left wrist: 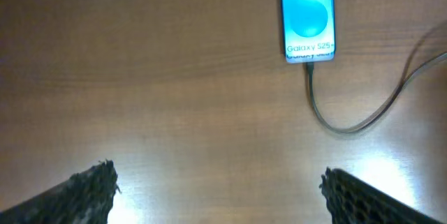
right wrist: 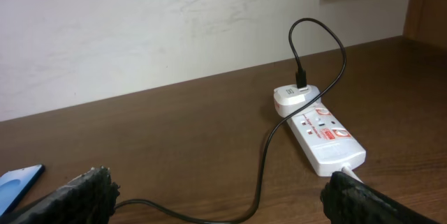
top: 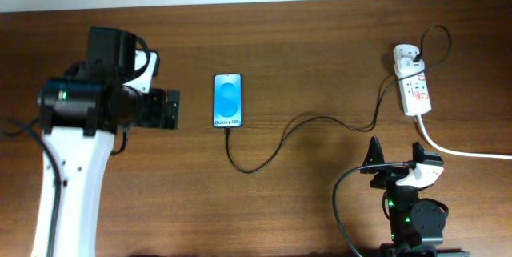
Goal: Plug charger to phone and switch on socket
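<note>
The phone lies flat on the table with its blue "Galaxy S25" screen up; it also shows in the left wrist view and at the left edge of the right wrist view. The thin black charger cable runs from the phone's near end to a white adapter seated in the socket; its plug tip sits at the phone's port. The socket also shows in the right wrist view. My left gripper is open, left of the phone. My right gripper is open, in front of the socket.
The socket's thick white cord runs off to the right edge. The black cable loops across the table between phone and socket. A white wall stands behind the table's far edge.
</note>
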`<state>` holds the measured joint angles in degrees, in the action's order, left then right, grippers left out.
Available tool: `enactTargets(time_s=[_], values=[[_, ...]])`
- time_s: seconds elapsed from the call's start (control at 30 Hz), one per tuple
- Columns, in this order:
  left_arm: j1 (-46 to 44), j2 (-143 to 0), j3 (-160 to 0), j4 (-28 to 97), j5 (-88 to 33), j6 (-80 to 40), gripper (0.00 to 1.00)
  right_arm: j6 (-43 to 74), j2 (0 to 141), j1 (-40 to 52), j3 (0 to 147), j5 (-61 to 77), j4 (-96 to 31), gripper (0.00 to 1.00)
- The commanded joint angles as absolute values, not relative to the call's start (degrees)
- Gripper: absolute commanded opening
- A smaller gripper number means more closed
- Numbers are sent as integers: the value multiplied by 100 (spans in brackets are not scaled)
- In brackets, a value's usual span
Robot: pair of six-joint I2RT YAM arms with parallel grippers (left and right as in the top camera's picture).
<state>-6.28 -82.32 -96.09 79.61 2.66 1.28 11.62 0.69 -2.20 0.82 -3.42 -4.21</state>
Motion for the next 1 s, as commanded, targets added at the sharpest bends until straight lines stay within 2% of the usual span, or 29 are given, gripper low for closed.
enactTargets(time_s=[0.0,0.07,0.1,0.23,0.33,0.6,0.77,0.97], values=[[-604,-7260,-8589,6427,78,172,99,1155,21,-185,32,-327,-436,98],[-604,-6512,-7485,5076,91,176,99,1155,21,-185,32,-327,-436,98],[-604,-5850,-6431,3981,89,307,99,1155,21,-185,32,-327,-436,98],[-578,-4128,-4049,1898,82,607,99,1155,21,-185,32,-327,-436,98],[-471,-2856,-2867,1621,89,934,99,1155,21,-185,32,-327,-436,98],[-320,-757,-517,97,-25,934,99,1155,21,-185,32,-327,-436,98],[-325,-91,-51,-58,-47,932,99,1155,21,-185,32,-327,-436,98],[-336,-27,-51,233,-19,932,100,1155,21,-185,32,-327,-436,98]])
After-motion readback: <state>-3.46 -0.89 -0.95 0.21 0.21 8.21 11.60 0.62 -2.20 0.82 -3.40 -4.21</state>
